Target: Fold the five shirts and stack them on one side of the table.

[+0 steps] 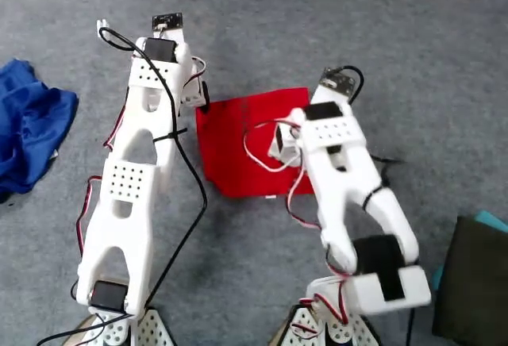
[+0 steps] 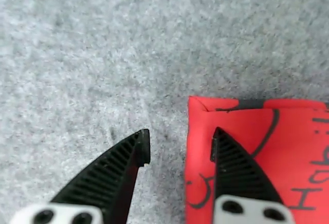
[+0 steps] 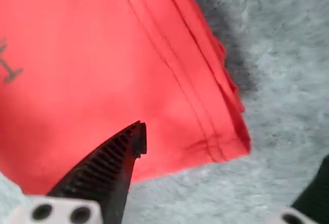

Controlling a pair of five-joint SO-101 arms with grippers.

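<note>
Where the two arms meet, a folded red shirt [image 1: 238, 148] is laid flat on the grey table [image 1: 413, 44]. The left gripper [image 2: 180, 147] is held open astride one corner, nothing grasped; the right gripper [image 3: 229, 154] is spread wide over another corner, likewise empty.

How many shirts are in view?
4: blue shirt crumpled at left edge, red shirt folded at centre, dark shirt at right edge over a teal shirt; another may be hidden.
</note>
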